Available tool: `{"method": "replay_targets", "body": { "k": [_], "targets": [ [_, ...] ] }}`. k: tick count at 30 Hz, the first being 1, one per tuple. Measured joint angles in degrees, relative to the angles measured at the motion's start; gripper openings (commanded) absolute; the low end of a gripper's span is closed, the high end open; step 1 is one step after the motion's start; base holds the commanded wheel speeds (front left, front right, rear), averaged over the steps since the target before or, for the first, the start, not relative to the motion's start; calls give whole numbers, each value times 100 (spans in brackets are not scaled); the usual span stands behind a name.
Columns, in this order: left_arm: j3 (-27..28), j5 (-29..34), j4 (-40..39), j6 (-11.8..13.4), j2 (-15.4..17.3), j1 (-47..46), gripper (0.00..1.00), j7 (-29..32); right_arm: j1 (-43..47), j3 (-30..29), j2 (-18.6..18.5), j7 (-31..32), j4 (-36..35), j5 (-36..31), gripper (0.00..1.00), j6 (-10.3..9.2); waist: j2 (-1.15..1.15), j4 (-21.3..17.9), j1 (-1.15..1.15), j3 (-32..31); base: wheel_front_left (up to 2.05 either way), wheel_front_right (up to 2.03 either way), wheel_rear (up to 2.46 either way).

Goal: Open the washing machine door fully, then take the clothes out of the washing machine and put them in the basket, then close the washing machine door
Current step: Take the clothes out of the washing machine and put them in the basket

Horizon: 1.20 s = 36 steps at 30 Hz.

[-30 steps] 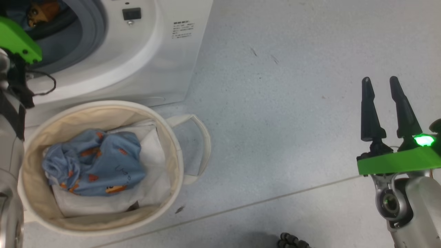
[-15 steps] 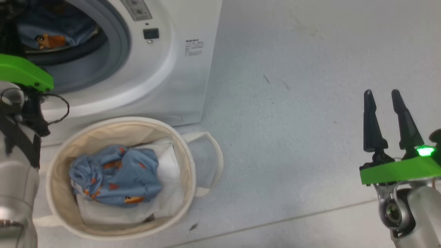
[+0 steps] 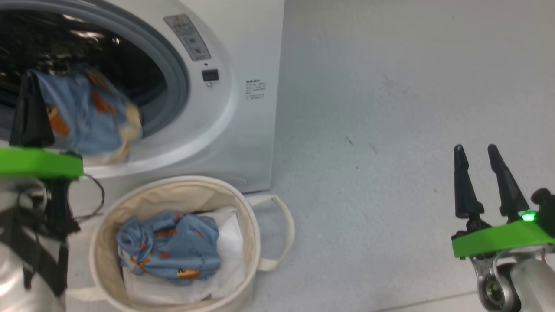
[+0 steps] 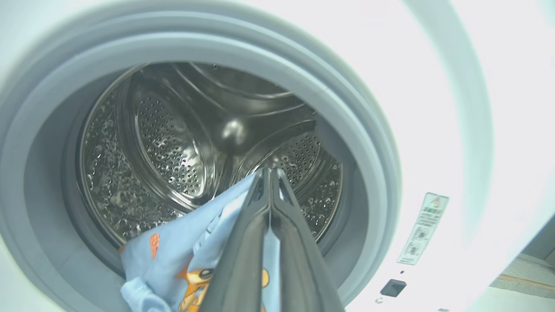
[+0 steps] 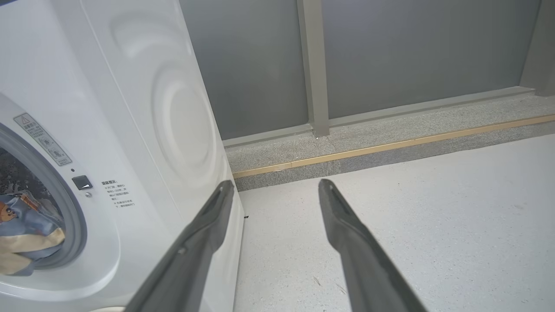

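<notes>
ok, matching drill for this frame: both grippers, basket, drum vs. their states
1. left gripper
2. right gripper
3. basket
4. drum

a. open, above the floor
b. holds a crumpled garment on a white sheet
c. shut on a hanging garment
d. shiny perforated metal

Pairs: 1-c, 2-a, 3-b, 4-d

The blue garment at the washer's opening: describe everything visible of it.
The garment is soft light-blue fabric printed with orange-brown cartoon animals, showing a tan patch low down in the head view. Crumpled, it hangs pinched between the shut fingers of the left gripper, trailing out of the steel drum across the lower grey gasket of the washing machine.
</notes>
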Motion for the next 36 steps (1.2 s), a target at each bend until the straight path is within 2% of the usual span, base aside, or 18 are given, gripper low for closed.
{"method": "replay_targets", "body": {
  "k": [7, 15, 26, 36],
  "targets": [
    [104, 141, -1745, 0, -282, 1112, 0, -42, 198, 4, -30, 0, 23, -44, 100, 0, 0, 123, 0, -375, 0, 0, 0],
    [76, 160, -2786, 63, -443, 1882, 0, -27, 320, 26, -52, 0, 29, -45, 100, 0, 0, 261, 0, -595, 0, 0, 0],
    [-38, 203, -2570, 158, -535, 2229, 0, 67, 314, 34, -60, 0, -100, -32, 100, 0, 0, 239, 0, -456, 0, 0, 0],
    [-302, 394, -1797, 157, -526, 2226, 0, 109, 298, -14, -70, 0, -116, -33, 100, 0, 0, 104, 0, -304, 0, 0, 0]
  ]
}}
